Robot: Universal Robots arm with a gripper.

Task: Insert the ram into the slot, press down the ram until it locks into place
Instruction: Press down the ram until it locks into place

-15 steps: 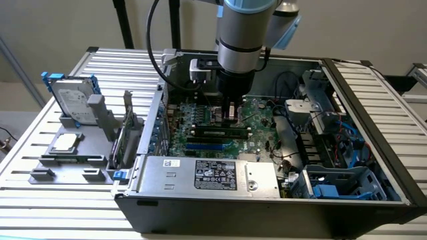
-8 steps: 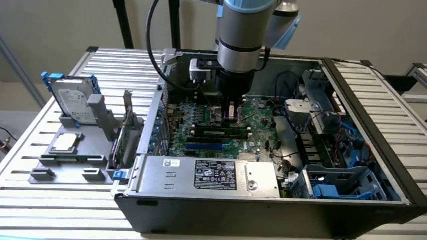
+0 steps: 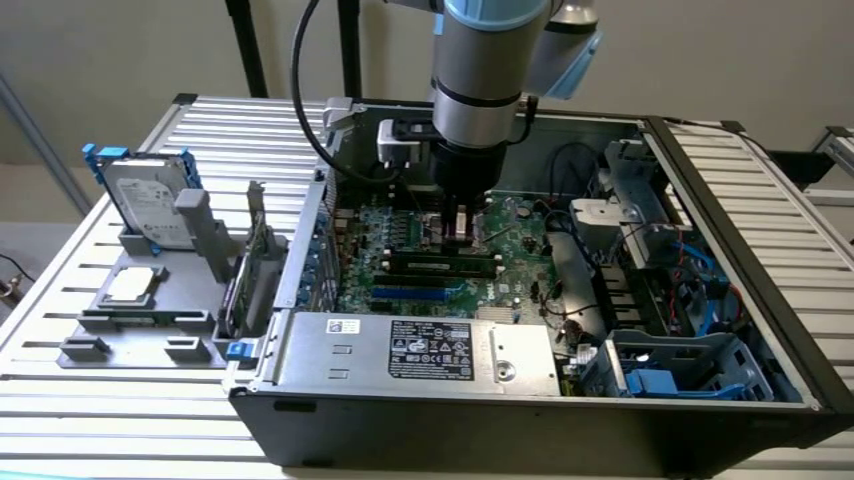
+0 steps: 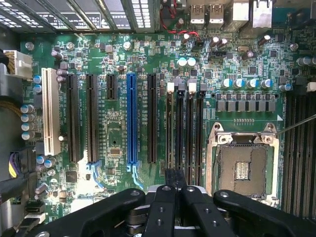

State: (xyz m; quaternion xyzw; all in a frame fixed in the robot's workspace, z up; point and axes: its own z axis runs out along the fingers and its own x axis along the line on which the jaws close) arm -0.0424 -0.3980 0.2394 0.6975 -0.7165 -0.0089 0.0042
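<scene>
"Jaws first: how do mine stand?"

"Together. Your gripper [image 4: 175, 178] has both fingers pressed flat to each other, and you can see nothing between them. It hangs low inside the case [image 3: 534, 430], over the middle of the board [image 4: 113, 64]."

"And the ram?"

"Your ram [image 3: 434, 266] stands on edge in a slot [image 3: 497, 263], just below the fingertips. Whether they touch it, I cannot tell. Its long axis runs along the slot, parallel to the blue slot [image 3: 414, 293], which lies toward the power supply."

"Is it locked?"

"Your views don't settle that, because the end clips are too small to read. From the wrist, the memory slots [image 4: 180, 131] run straight away from your fingertips, between the blue slot and the CPU socket [image 4: 242, 168]."
</scene>
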